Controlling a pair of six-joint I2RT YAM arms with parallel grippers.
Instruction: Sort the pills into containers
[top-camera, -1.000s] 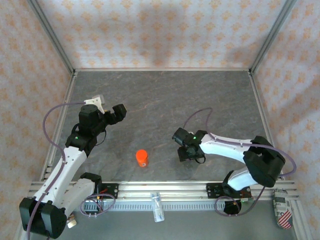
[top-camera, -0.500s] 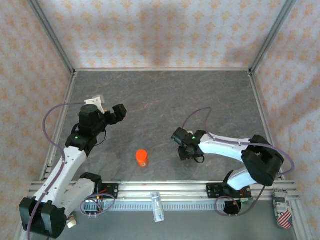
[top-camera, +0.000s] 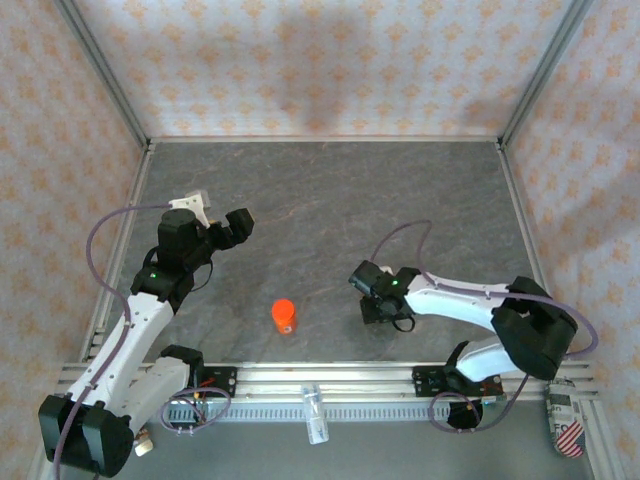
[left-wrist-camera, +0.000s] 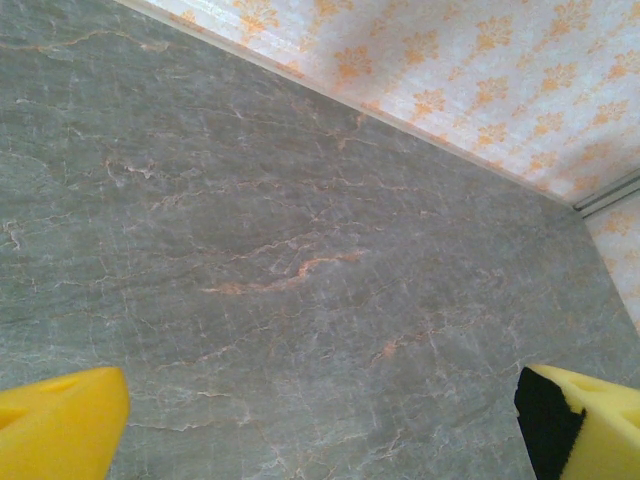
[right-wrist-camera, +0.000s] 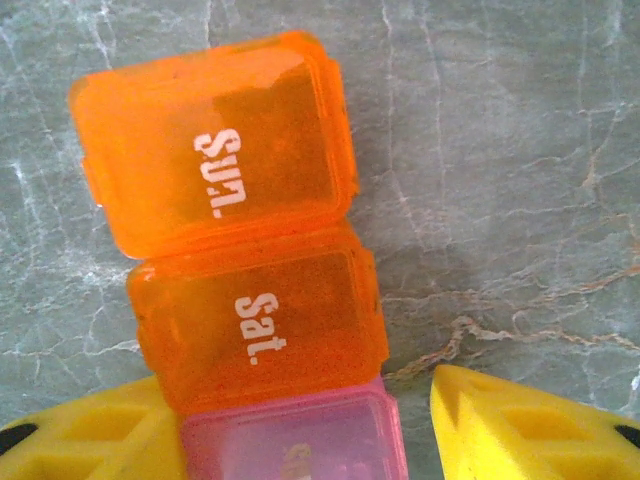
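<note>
Right wrist: containers (right-wrist-camera: 250, 290), orange "Sun.", "Sat.", one pink, contents unclear.

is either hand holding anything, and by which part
Nothing is held. The right hand straddles the pink end of the pill box, not closed on it; the left hand is open.

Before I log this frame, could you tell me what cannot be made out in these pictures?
Pink compartment: its label, cut off by the right wrist view's bottom edge.
Sun. compartment and Sat. compartment: contents, behind tinted lids.
Orange bottle: contents, too small in the top view.
</note>
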